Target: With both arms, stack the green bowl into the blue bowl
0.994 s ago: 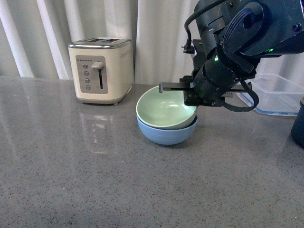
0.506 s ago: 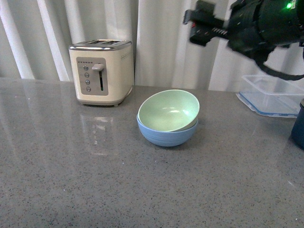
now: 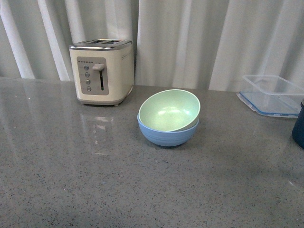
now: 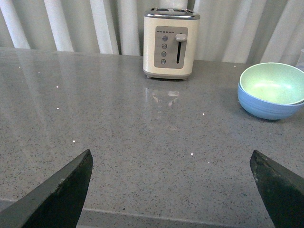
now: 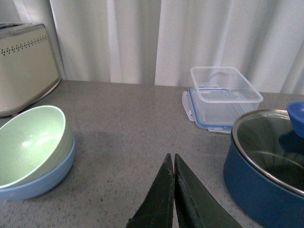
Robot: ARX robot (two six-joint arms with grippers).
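While neither arm appeared in the front view, the pale mint-green round matte bowl (image 3: 169, 110) sat inside the light sky-blue round matte bowl (image 3: 167, 135) on the grey speckled stone countertop (image 3: 95, 180). The green bowl was not level: it was tilted, with its far right rim raised and its near left rim low against the blue bowl's rim. The two bowls stood near the middle of the countertop, to the right of the cream two-slot toaster with a grey control panel (image 3: 100, 71), apart from it. A clear plastic container with a blue-edged lid (image 3: 268, 94) lay well apart to the right, near the white pleated curtain (image 3: 190, 38) behind.

In the left wrist view, the left gripper (image 4: 171, 190) was spread wide, its two flat black fingers (image 4: 57, 194) far apart at the two lower corners, holding nothing. The stacked bowls were well away from it, beyond the bare countertop.

In the right wrist view, the right gripper (image 5: 174, 164) was closed, its two dark fingers meeting with no gap and nothing between them. The bowls lay to one side of it, and the dark navy pot with a glass lid and blue knob (image 5: 266, 180) to the other side, beside the clear container.
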